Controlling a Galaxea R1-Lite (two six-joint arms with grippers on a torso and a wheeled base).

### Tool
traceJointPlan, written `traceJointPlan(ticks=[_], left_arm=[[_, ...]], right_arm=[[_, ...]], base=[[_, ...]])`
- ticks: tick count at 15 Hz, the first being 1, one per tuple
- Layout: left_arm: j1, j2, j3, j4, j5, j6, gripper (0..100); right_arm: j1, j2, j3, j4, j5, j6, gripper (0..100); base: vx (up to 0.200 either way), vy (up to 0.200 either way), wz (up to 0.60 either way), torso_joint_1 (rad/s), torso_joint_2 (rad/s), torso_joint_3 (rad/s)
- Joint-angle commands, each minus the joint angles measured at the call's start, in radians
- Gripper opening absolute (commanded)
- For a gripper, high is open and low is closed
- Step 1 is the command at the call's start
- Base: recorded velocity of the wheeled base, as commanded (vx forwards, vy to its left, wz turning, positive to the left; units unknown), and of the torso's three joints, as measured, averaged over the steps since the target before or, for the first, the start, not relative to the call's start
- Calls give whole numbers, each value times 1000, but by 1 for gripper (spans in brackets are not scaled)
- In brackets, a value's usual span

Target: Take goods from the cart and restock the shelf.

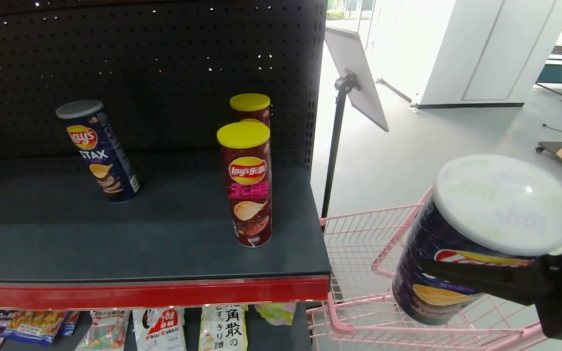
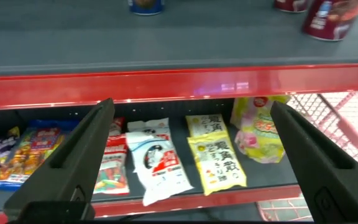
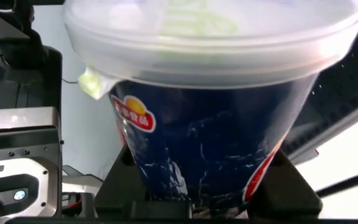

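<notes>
My right gripper [image 1: 476,282] is shut on a dark blue chip can [image 1: 461,253] with a clear lid, held tilted above the pink cart [image 1: 359,243], to the right of the shelf. The same blue can [image 3: 210,143] sits between the fingers in the right wrist view. On the dark shelf [image 1: 139,239] stand another blue chip can [image 1: 99,151] at the left and two maroon cans with yellow lids, one in front [image 1: 247,185] and one behind [image 1: 251,108]. My left gripper [image 2: 188,162] is open, low in front of the shelf's red edge [image 2: 179,84].
Snack bags [image 2: 154,162] lie on the lower shelf below the red strip. A sign on a black stand [image 1: 354,73] rises just right of the shelf, behind the cart. Open grey floor lies beyond the cart.
</notes>
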Motion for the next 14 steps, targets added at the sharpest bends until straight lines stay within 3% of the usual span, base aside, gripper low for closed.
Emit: traceJointPlan(ticks=[1, 6, 14], left_arm=[[0, 1, 0, 0, -1, 2, 100], [0, 1, -1, 0, -1, 2, 100], [0, 1, 0, 0, -1, 2, 100]], right_arm=[[22, 5, -27, -1, -8, 2, 0], [108, 5, -33, -2, -60, 16, 0], [122, 33, -61, -4, -62, 15, 0]], base=[[0, 200, 0, -2, 7, 2], [0, 200, 0, 2, 2, 1], [0, 200, 0, 3, 2, 2]])
